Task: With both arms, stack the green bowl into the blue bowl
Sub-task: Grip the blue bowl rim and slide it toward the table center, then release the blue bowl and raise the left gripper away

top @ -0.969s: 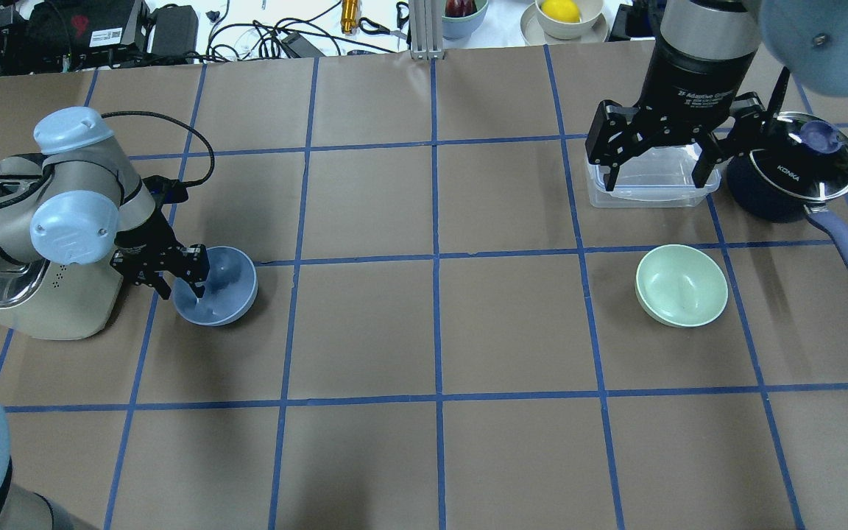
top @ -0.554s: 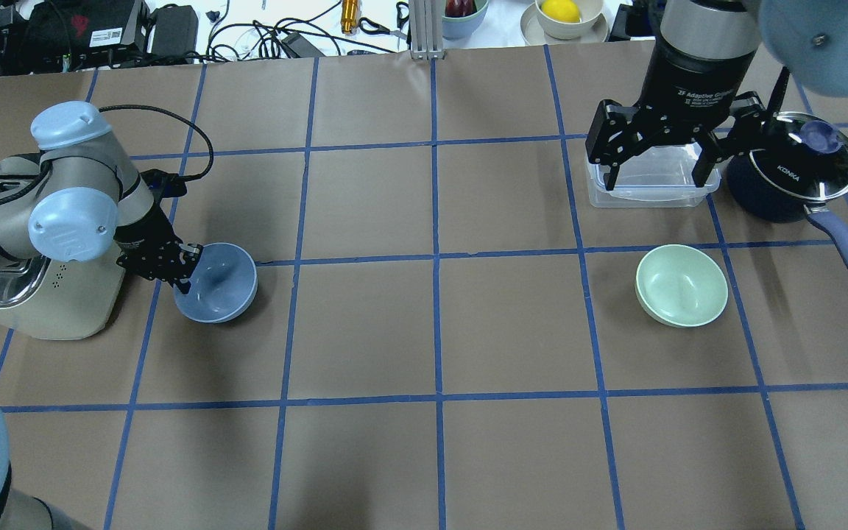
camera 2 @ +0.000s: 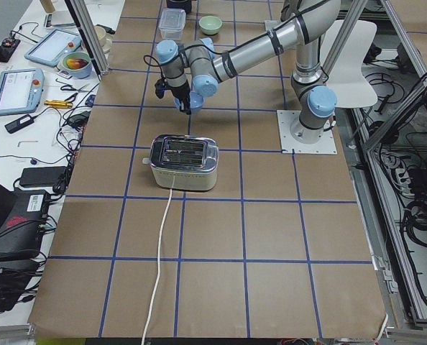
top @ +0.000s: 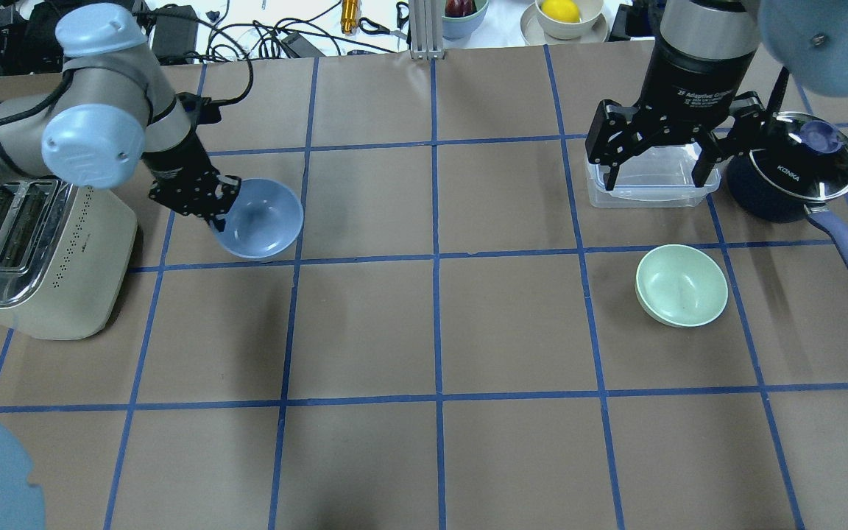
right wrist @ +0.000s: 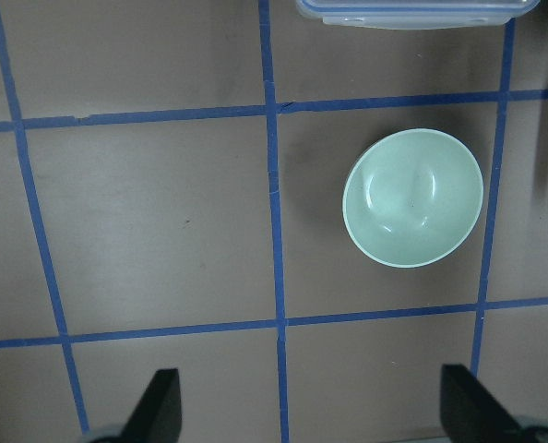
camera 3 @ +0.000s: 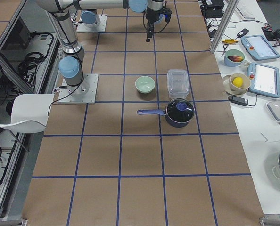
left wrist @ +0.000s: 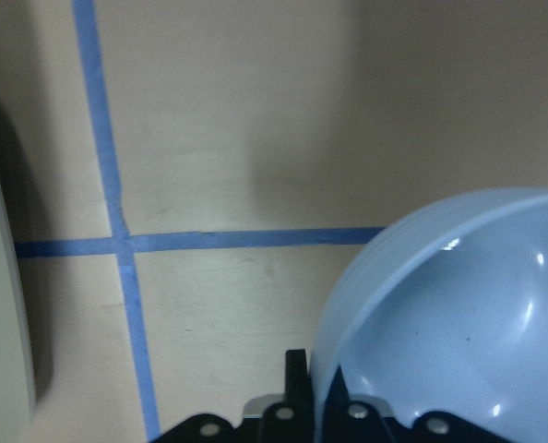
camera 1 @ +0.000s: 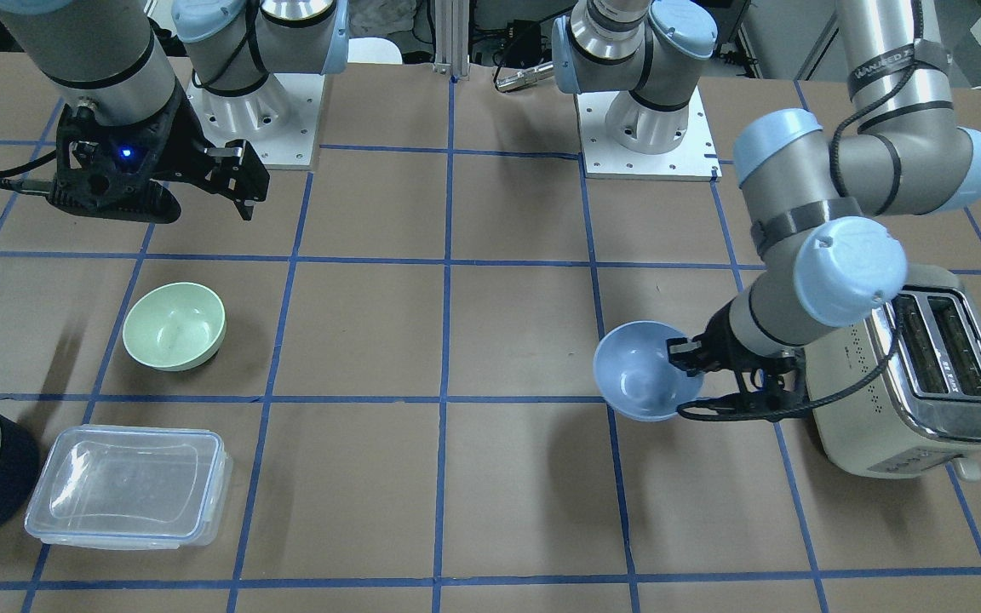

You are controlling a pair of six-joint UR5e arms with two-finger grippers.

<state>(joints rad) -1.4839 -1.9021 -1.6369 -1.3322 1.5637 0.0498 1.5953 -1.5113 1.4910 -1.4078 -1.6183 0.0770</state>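
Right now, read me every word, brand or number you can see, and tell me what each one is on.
"KONKA": on the saucepan lid.
"2F Adaptive G", the rest cut off: on the black housing of the right arm, above its jaws.
Too blurred or small to read: the strap lettering on the left arm, the print on the toaster, the sticker on the black box.

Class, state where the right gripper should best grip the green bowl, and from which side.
Probably the thin rim of the green bowl, from straight above, one finger of the right gripper inside and one outside: it sits upright, mouth up, rim free all round.
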